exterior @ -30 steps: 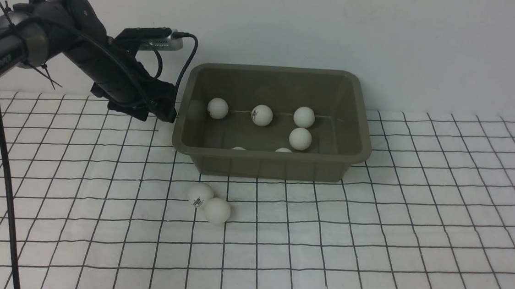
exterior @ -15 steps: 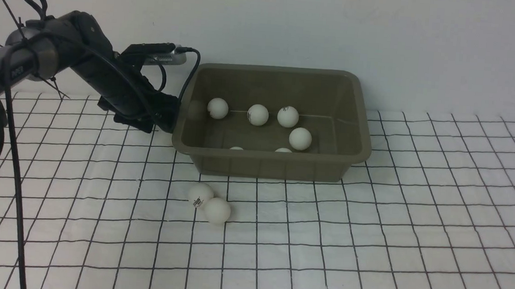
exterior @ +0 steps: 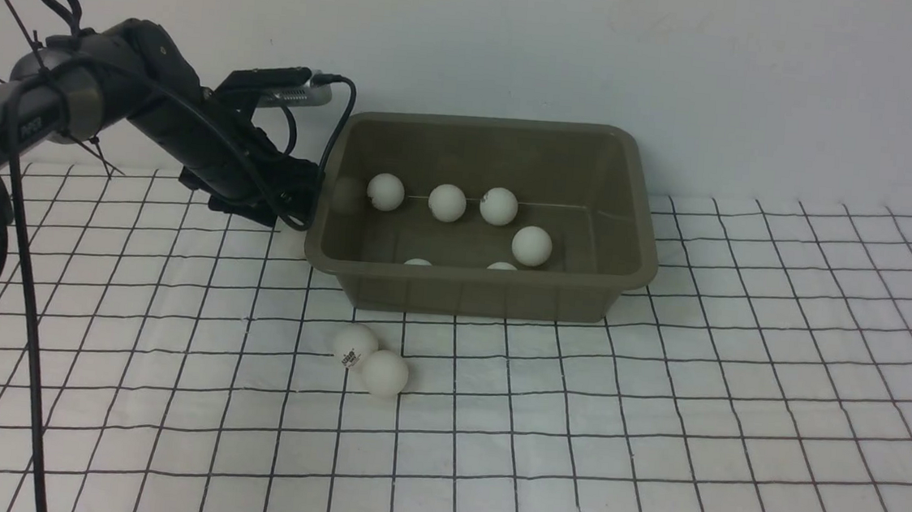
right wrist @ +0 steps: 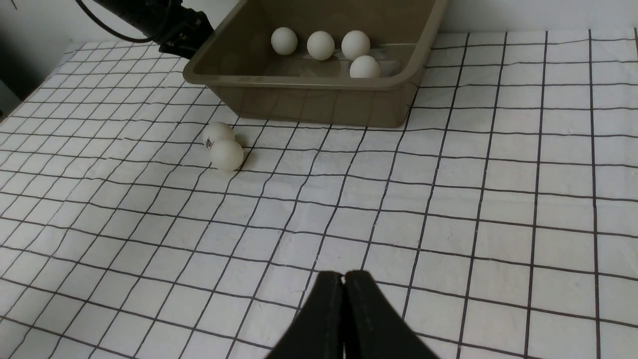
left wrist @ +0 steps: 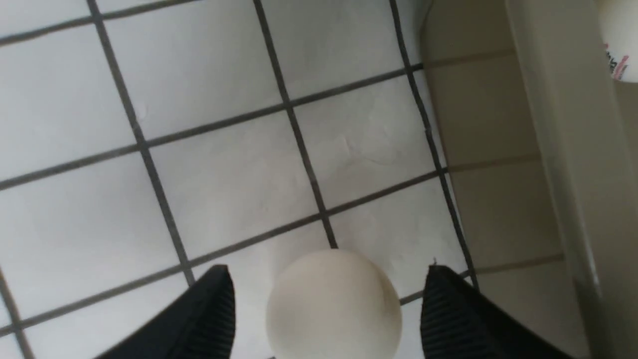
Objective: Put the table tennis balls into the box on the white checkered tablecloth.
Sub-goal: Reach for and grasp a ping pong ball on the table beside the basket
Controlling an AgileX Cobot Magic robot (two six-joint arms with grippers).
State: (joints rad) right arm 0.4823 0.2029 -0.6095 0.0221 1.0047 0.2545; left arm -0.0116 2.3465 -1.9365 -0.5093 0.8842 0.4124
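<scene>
The olive-grey box (exterior: 479, 277) stands at the back of the white checkered tablecloth (exterior: 653, 434). Several table tennis balls lie inside it, three in a row (exterior: 447, 202) by the far wall. Two more balls (exterior: 355, 344) (exterior: 386, 372) touch each other on the cloth in front of the box. My left gripper (left wrist: 329, 270) is low beside the box's left wall (left wrist: 498, 149). It is open, straddling another ball (left wrist: 334, 304) on the cloth, with a gap on each side. My right gripper (right wrist: 344, 279) is shut and empty, well above the near cloth.
A white wall rises right behind the box. The left arm (exterior: 150, 110) and its cable (exterior: 21, 295) cross the left side of the cloth. The cloth is slightly wrinkled around the two loose balls (right wrist: 222, 147).
My left gripper has dropped lower and shifted right, up against the box's left wall. Two balls at the back of the box have rolled left. The right gripper has stayed shut.
</scene>
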